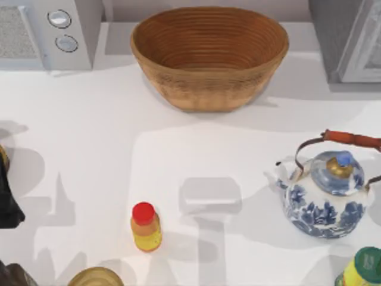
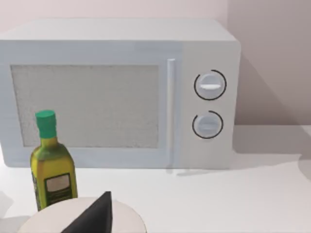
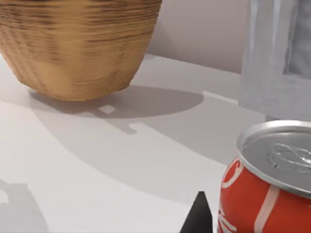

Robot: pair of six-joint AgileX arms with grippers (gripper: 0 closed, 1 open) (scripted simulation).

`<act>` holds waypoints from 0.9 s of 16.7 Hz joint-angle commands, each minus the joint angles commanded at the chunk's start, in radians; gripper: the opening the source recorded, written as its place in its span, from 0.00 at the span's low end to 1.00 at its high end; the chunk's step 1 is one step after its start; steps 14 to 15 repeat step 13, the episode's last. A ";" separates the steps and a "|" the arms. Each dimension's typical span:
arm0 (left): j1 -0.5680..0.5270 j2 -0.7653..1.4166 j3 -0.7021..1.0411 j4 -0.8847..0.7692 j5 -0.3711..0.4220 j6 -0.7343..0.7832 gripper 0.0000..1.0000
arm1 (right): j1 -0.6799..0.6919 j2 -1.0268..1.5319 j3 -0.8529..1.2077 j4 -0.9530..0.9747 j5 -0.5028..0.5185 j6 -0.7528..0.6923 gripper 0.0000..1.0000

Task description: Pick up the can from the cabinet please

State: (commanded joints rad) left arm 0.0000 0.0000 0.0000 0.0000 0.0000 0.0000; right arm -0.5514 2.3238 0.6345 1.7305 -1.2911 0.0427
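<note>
Right wrist view is showing the upright can (image 3: 272, 189) standing just beside the right gripper (image 3: 198, 216), the nearer one, though I cannot tell its grip.

The surface (image 1: 89, 131) is plain white. The basket (image 1: 209, 56) is tan-brown with fine horizontal ribbing. The teapot (image 1: 324, 193) is white with a blue floral pattern, a gold knob and an orange-brown handle. Left of the teapot, the small bottle (image 1: 146, 227) is yellow and orange with a red cap. The microwave (image 2: 121, 92) is pale grey with a speckled door. In front of the microwave, the oil bottle (image 2: 52, 167) is yellow-green with a green cap. The can (image 3: 267, 187) is red with white lettering and a silver top.
</note>
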 joint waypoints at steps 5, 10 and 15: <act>0.000 0.000 0.000 0.000 0.000 0.000 1.00 | 0.000 0.000 0.000 0.000 0.000 0.000 0.83; 0.000 0.000 0.000 0.000 0.000 0.000 1.00 | 0.000 0.000 0.000 0.000 0.000 0.000 1.00; 0.000 0.000 0.000 0.000 0.000 0.000 1.00 | 0.000 0.000 0.000 0.000 0.000 0.000 1.00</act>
